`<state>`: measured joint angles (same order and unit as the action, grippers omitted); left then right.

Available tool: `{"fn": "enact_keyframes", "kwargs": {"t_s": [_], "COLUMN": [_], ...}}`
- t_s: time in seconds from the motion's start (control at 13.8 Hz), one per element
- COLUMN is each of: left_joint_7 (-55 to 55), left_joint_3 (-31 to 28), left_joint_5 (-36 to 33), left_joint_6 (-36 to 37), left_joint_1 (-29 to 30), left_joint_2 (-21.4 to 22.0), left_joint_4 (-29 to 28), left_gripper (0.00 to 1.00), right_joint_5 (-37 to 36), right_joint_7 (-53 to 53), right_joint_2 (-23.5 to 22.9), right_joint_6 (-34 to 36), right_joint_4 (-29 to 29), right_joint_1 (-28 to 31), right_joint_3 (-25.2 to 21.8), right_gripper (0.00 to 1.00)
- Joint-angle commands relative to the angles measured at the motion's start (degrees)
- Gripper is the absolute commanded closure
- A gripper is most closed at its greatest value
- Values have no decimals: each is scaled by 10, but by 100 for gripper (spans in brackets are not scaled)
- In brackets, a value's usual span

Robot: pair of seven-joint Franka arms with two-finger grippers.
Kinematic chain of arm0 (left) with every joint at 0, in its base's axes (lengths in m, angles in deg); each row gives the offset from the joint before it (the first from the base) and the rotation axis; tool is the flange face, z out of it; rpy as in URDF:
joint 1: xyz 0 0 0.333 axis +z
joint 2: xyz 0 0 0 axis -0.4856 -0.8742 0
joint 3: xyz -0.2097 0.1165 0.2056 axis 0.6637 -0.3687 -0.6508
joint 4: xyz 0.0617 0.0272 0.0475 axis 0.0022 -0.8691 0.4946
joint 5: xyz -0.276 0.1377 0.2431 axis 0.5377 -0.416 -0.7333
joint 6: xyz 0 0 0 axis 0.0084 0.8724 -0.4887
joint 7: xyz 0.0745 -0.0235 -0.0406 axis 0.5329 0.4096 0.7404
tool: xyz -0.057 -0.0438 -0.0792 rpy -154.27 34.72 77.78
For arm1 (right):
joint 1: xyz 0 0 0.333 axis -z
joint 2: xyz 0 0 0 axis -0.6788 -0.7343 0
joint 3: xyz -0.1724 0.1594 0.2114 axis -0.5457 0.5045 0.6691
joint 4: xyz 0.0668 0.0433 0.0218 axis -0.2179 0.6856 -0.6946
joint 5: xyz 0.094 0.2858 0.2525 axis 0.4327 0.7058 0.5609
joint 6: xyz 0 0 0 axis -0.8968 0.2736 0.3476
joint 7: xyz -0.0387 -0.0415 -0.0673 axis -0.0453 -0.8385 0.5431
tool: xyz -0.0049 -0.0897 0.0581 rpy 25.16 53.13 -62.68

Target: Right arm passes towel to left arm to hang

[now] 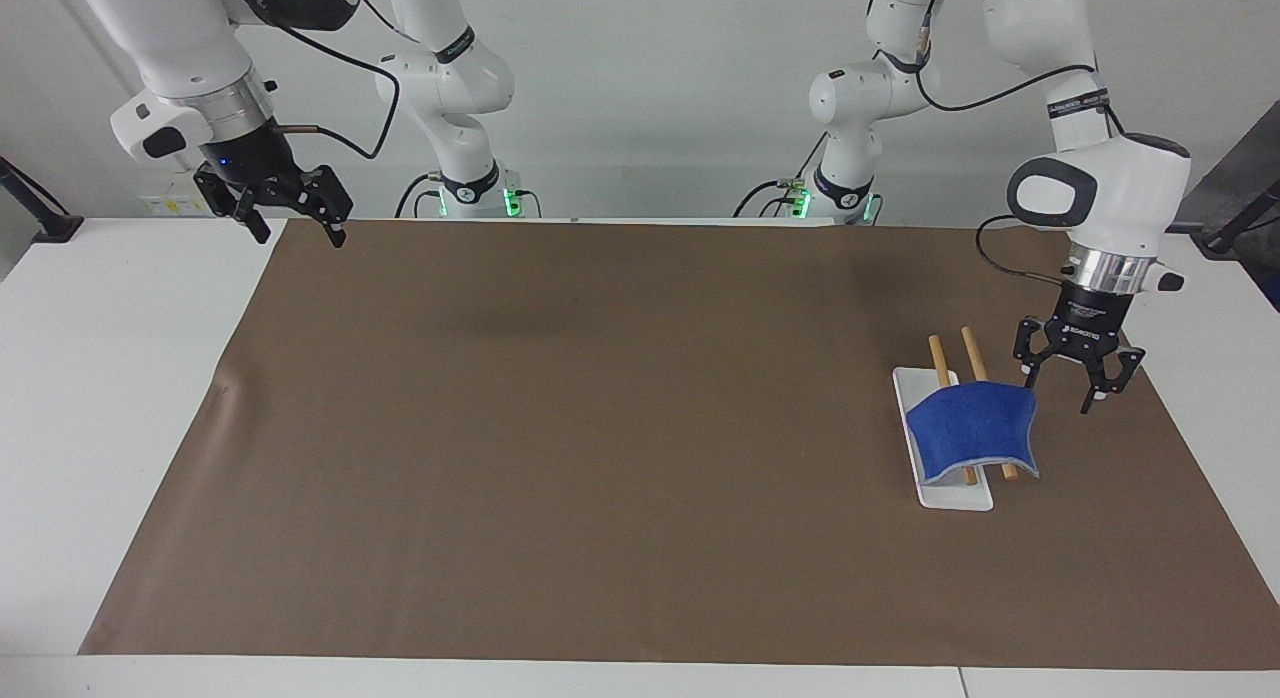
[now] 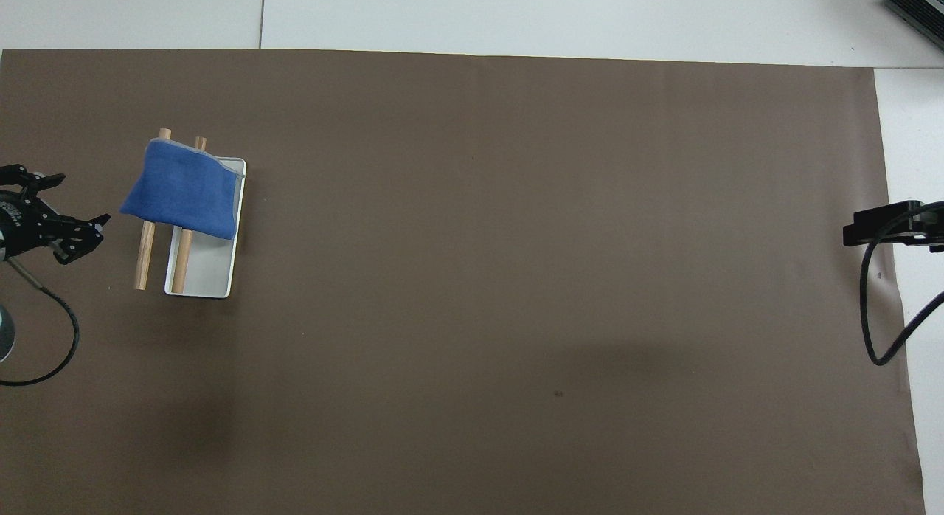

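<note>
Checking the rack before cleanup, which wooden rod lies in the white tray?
The rod toward the right arm's end; the other rod lies beside the tray.

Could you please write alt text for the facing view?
A blue towel hangs over two wooden rods above a white tray, toward the left arm's end of a brown mat. The left pincer hovers open beside it; the right pincer waits open.
</note>
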<state>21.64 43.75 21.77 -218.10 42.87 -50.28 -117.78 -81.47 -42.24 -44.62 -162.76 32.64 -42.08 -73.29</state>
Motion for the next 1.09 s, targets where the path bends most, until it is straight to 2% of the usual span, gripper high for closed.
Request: {"fn": "enact_keyframes", "kwargs": {"t_s": [0.0,0.36,0.51,0.8,1.02], "left_joint_7": [-5,-6,-5,-5,-4], "left_joint_3": [3,3,5,8,9], "left_joint_5": [6,-4,-26,-38,-80], "left_joint_6": [32,75,97,150,183], "left_joint_1": [33,38,28,-19,-75], "left_joint_2": [16,14,15,26,26], "left_joint_4": [1,40,61,98,118], "left_gripper": [0,0,0,0,0], "right_joint_5": [-11,-12,-10,-7,-7], "right_joint_7": [-10,-11,-11,-10,-10], "right_joint_2": [16,-7,0,3,3], "right_joint_6": [-4,28,16,14,14], "right_joint_4": [18,-26,-6,-2,-2], "right_joint_1": [1,0,0,-1,-1], "right_joint_3": [4,4,5,5,5], "right_gripper": [0,0,0,0,0]}}
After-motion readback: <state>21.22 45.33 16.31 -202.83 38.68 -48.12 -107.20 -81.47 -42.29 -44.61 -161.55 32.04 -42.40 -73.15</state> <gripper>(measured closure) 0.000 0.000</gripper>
